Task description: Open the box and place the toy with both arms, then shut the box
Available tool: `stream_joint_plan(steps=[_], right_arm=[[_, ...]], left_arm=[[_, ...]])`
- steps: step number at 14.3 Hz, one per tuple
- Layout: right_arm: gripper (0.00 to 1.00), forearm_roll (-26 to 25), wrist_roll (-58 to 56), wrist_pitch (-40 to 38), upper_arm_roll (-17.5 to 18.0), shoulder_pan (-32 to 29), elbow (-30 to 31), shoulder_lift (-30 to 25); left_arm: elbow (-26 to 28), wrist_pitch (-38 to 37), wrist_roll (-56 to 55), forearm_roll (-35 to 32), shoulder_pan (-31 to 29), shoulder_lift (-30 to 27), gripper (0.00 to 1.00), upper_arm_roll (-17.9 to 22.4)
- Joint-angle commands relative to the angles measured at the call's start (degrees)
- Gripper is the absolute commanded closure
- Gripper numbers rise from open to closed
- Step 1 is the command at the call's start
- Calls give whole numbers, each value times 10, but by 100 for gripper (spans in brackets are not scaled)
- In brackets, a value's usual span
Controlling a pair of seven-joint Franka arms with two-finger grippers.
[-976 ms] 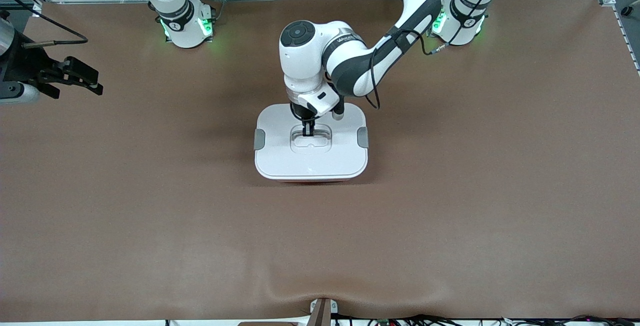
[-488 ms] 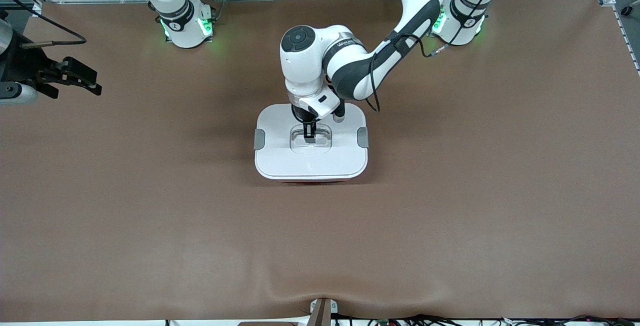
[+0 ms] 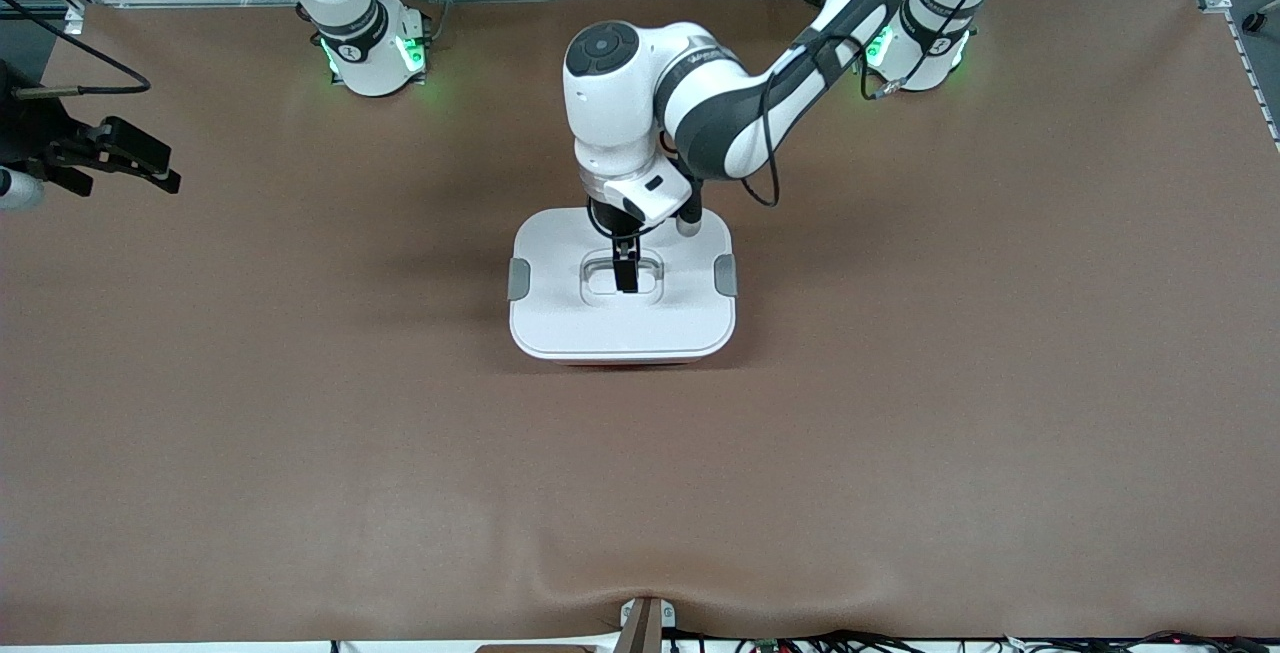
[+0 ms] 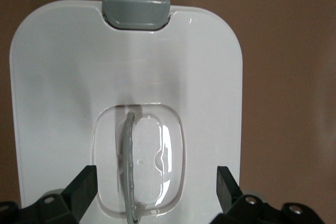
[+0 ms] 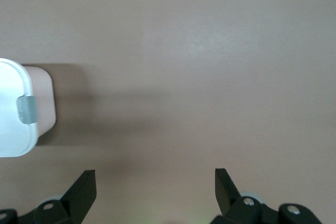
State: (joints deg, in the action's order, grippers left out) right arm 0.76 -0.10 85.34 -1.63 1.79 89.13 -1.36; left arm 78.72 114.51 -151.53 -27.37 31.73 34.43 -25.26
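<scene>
The box (image 3: 560, 318) stands in the middle of the table with its white lid on and a grey clip (image 3: 519, 279) at each end. My left gripper (image 3: 626, 273) hangs just over the lid's recessed handle (image 4: 127, 166). In the left wrist view the left gripper (image 4: 156, 178) is open, its fingers wide on either side of the recess and holding nothing. My right gripper (image 3: 140, 161) is open over bare table at the right arm's end. In the right wrist view the right gripper (image 5: 155, 179) is empty, with the box (image 5: 13, 114) off to one side. The toy is out of view.
Brown table mat (image 3: 900, 433) spreads all round the box. The two arm bases (image 3: 375, 53) glow green along the table's edge farthest from the front camera. A small bracket (image 3: 645, 623) sits at the nearest edge.
My left gripper let go of the lid's handle, opened wide and rose a little. The right gripper drew slightly farther toward the right arm's end of the table.
</scene>
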Motion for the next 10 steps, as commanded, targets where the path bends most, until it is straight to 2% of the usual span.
stream_joint_plan(steps=[1,4,7,10], right_arm=[[0,-13,3,-12,6,-6,-3,-6],[0,-13,2,-13,6,-10,-2,-6],[0,-6,4,-18,6,-24,0,-6],[0,-5,4,-20,7,-26,0,-6]], left_arm=[[8,-59,79,26,-12,-51,0,-3],[9,-89,194,58,-37,-90,0,-4],[9,-142,366,108,-80,-133,0,-4],[9,-190,516,127,-122,-167,0,-4]])
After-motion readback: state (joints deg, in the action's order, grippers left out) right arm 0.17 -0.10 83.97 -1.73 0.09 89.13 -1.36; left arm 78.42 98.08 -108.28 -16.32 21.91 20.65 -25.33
